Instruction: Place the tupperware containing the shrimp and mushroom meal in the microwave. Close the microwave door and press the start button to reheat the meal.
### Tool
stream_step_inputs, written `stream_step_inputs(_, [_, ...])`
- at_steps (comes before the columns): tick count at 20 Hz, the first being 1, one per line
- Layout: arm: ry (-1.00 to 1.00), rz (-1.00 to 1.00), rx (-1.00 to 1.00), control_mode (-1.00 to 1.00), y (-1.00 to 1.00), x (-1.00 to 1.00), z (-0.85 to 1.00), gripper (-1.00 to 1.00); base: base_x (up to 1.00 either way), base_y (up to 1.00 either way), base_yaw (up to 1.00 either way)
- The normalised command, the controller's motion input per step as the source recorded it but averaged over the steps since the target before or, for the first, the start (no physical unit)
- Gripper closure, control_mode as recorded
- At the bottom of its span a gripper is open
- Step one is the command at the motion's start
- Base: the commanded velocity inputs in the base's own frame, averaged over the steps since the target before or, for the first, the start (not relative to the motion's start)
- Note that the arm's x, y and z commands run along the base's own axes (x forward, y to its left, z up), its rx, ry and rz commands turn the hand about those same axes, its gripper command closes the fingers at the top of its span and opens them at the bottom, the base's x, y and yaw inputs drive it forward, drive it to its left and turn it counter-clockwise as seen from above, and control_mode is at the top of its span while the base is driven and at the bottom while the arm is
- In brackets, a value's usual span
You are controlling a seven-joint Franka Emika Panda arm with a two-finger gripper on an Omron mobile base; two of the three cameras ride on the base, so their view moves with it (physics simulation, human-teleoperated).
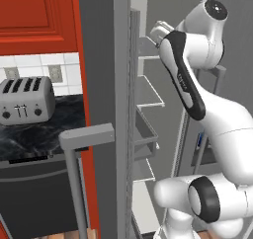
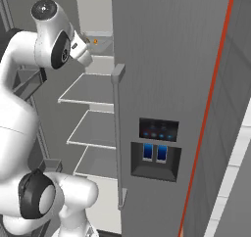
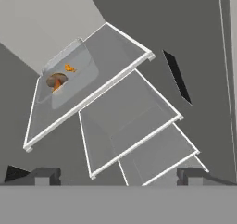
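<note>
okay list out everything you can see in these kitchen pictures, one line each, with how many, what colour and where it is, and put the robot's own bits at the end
tupperware: one, pale grey, on the top fridge shelf
shrimp and mushroom meal: a few orange and brown pieces, inside the tupperware
fridge shelves: several, pale grey with white edges, stacked inside the open fridge
fridge doors: two, grey with long bar handles, one on each side of the open compartment
dispenser panel: one, dark with blue lights, on the right fridge door
toaster: one, silver, four slots, on the dark counter
counter: one, black marbled, left of the fridge
cabinet: one, red, above the toaster
arm: one, white with dark joints, reaching into the fridge
gripper: one, dark fingertips, open, short of the shelves
</note>
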Motion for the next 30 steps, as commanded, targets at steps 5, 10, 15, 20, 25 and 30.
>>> stream_step_inputs(5, [-0.05, 0.00, 0.00, -1.00, 0.25, 0.18, -0.41, -1.00, 0.00, 0.00, 0.00])
stream_step_inputs(10, [0.00, -0.02, 0.00, -1.00, 0.06, 0.32, -0.04, -1.00, 0.00, 0.00, 0.00])
stream_step_inputs(15, [0.02, -0.02, 0.00, -1.00, 0.00, 0.36, 0.07, -1.00, 0.00, 0.00, 0.00])
stream_step_inputs(20, [0.01, 0.00, 0.00, -1.00, 0.09, 0.32, 0.23, -1.00, 0.00, 0.00, 0.00])
stream_step_inputs(25, [0.00, 0.00, -0.01, -1.00, 0.16, 0.36, 0.15, -1.00, 0.00, 0.00, 0.00])
stream_step_inputs(30, [0.04, 0.00, 0.00, -1.00, 0.12, 0.52, 0.01, -1.00, 0.00, 0.00, 0.00])
